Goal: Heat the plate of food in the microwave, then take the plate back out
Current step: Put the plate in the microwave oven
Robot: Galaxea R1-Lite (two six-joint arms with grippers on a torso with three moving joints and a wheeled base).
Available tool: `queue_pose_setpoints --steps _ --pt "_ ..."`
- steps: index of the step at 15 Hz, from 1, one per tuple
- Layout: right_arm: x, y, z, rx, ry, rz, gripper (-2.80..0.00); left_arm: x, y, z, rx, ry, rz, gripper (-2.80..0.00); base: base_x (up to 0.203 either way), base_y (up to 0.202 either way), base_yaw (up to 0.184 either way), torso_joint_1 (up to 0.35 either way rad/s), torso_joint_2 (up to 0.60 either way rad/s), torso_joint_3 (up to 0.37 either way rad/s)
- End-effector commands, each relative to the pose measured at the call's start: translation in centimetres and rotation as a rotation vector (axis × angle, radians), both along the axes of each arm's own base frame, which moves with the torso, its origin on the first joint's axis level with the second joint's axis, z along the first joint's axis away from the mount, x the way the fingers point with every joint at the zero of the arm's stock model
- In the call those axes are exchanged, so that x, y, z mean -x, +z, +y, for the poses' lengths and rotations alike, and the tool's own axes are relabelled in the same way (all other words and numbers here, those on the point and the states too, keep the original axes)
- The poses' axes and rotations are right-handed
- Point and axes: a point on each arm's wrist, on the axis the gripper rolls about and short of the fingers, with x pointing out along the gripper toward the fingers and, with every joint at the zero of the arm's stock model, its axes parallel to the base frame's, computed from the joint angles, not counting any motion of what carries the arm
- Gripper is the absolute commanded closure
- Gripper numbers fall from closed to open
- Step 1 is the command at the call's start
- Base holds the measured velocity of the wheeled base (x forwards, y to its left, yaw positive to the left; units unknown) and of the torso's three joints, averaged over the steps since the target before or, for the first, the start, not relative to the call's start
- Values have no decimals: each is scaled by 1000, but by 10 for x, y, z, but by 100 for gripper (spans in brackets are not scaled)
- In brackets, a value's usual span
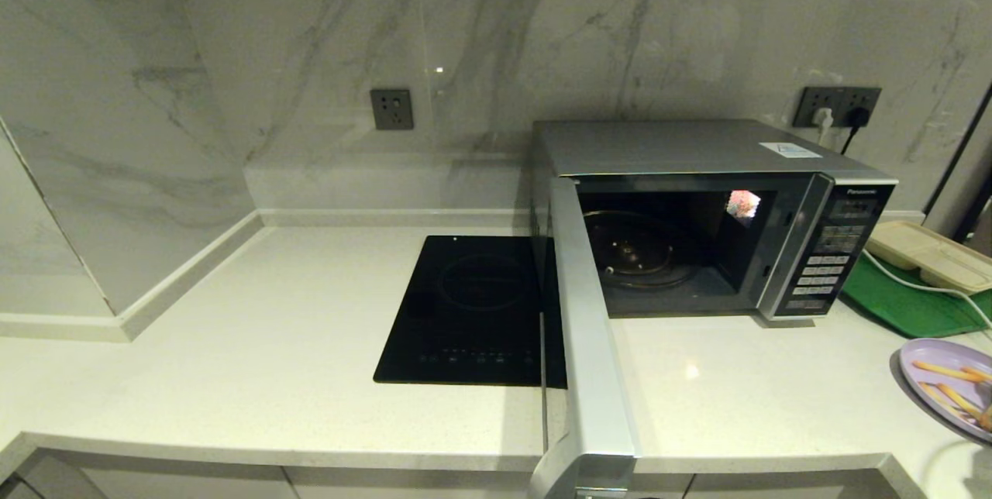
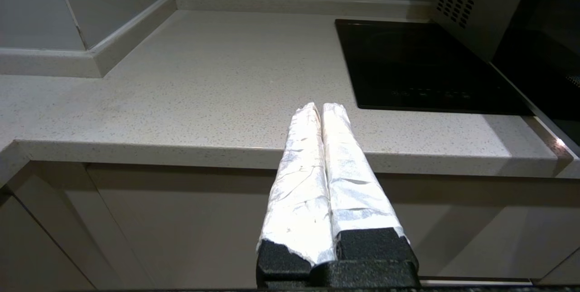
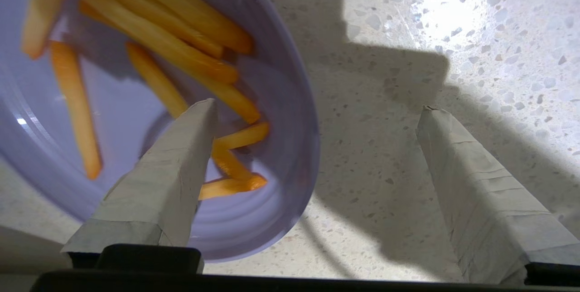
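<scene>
Microwave (image 1: 697,212) door swung wide, turntable bare. Plate of food (image 3: 149,101) on worktop (image 1: 310,313) at right, unheated. Right gripper (image 3: 317,115) fingers spread astride plate rim, no grip yet. Left gripper (image 2: 322,109) parked at worktop edge, fingers pressed together. Loading, heating, retrieval all remain.

Dim kitchen, hard shadows, countertop glare

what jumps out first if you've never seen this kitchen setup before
The microwave stands on the counter with its door swung wide toward the camera, its dark cavity empty apart from the glass turntable. At the counter's right edge lies the lilac plate of food, and the open right gripper straddles its rim, one finger over the sticks, the other over bare counter.
</scene>
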Motion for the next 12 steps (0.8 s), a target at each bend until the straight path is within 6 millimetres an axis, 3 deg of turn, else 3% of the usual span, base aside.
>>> queue_pose_setpoints --steps 1,12 --pt "-2 10 -2 16 -7 -16 -280 0 0 0 1 2 0 0 0 0 0 0 0 0" --pt "4 -2 5 -61 -24 12 -280 0 0 0 1 0 0 0 0 0 0 0 0 0"
